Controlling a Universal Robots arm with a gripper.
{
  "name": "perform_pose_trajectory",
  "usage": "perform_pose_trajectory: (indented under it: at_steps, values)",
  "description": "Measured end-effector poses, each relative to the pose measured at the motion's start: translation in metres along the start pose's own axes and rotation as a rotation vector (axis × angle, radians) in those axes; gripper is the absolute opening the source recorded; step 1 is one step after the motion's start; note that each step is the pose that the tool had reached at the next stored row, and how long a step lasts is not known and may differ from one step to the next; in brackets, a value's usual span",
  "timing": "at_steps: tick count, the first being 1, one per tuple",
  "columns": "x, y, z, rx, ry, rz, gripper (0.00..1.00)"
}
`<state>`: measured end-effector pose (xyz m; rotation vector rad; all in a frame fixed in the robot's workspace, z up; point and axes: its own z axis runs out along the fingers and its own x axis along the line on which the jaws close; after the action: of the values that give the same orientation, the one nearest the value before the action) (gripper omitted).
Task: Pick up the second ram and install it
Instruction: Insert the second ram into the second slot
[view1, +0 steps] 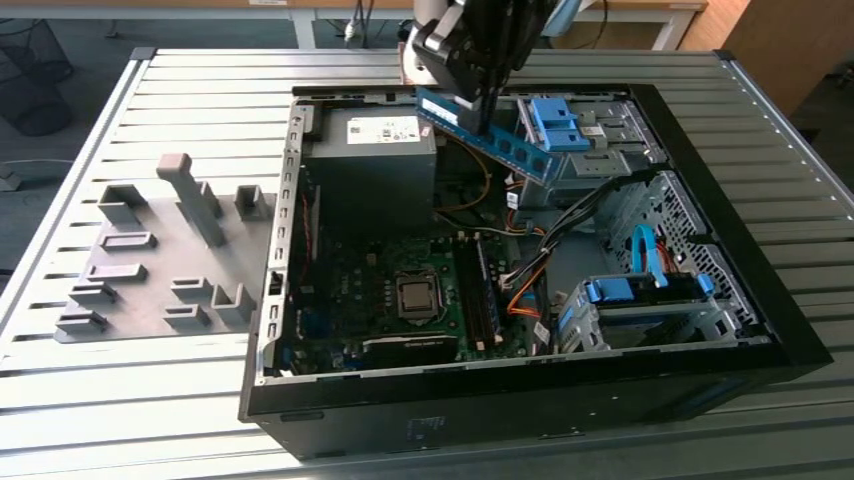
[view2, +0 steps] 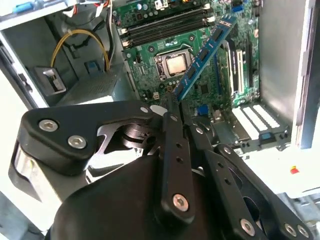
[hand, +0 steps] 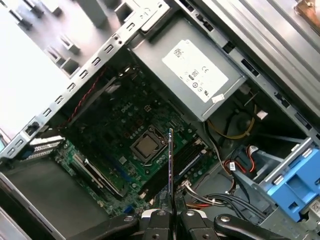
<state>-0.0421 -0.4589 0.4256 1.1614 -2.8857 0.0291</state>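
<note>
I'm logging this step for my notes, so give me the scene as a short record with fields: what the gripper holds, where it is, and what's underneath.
gripper: shut on the second ram, gripping it near the middle
second ram: in the air, tilted, over the open computer case
below the ram: motherboard with processor socket and memory slots
install state: ram not yet seated in a slot
beside the case: grey holder blocks on the slatted table, at the exterior view's left
</note>
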Motion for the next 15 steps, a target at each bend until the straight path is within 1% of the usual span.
perform_pose_trajectory:
  at_steps: [8,15]
  values:
    - [-0.0001,0.0000,0.0007,0.0007,0.0059,0.129,0.14]
    - [-0.0001,0.0000,0.0012,-0.0006,0.0095,0.246,0.14]
